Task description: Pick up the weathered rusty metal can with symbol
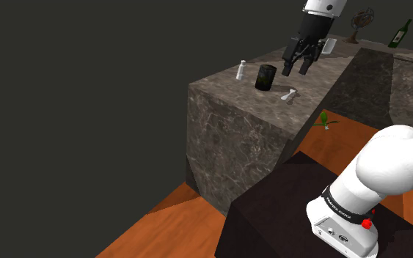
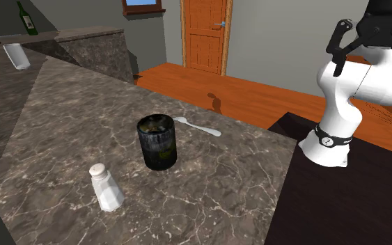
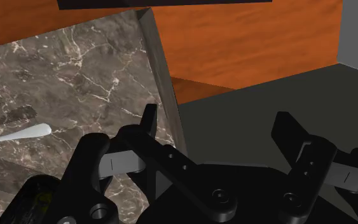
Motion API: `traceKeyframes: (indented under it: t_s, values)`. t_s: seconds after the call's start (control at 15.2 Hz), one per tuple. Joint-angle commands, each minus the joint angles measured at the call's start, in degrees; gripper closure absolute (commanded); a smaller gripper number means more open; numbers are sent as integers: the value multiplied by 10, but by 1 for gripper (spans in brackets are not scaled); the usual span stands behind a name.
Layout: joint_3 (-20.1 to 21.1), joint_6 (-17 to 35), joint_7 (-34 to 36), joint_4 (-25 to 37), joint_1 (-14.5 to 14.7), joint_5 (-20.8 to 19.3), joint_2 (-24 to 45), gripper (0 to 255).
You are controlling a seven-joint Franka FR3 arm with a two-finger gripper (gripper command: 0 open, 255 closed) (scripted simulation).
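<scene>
Can [image 2: 157, 142]: a short, dark, near-black cylinder, standing upright with its top open and the rim showing paler. The wall is showing blotchy yellow-green patches low down. In the wrist view a small yellowish mark is showing on its side [image 3: 36, 201]; its shape is too small to tell.

Pincer [image 1: 300, 64]: the jaws are standing wide apart and holding nothing. In the wrist view [image 3: 220, 127] the two fingers [image 3: 149, 124] are well separated, with nothing between them but the counter's edge and the dark grey ground past it.

Can relative to pincer: it is sitting on the counter [image 1: 227, 110], lower than the pincer and off to the shoulder view's left of it [image 1: 265, 77]. It is near the pincer but not touching it. In the wrist view the can is lying outside the fingers, on the side of the finger that is over the stone, not in the gap.

Other items: the spoon [image 1: 289, 94] is lying flat on the counter, lower than the pincer and just beside the can. The shaker [image 1: 241, 70] is standing upright on the far side of the can from the pincer. The pincer is hanging higher than the counter but mostly out past its edge, fingers pointing down.
</scene>
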Motion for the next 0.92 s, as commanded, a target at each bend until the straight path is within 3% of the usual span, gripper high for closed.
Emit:
traceKeyframes:
  t_s: [0.0, 0.46, 0.86]
  values:
    - [0, 0, 0, 0, 0, 0, 0, 0]
    - [-99, 41, -197, 25, 9, -67, 71, 0]
    - [-178, 81, -364, 86, 28, -95, 170, 0]
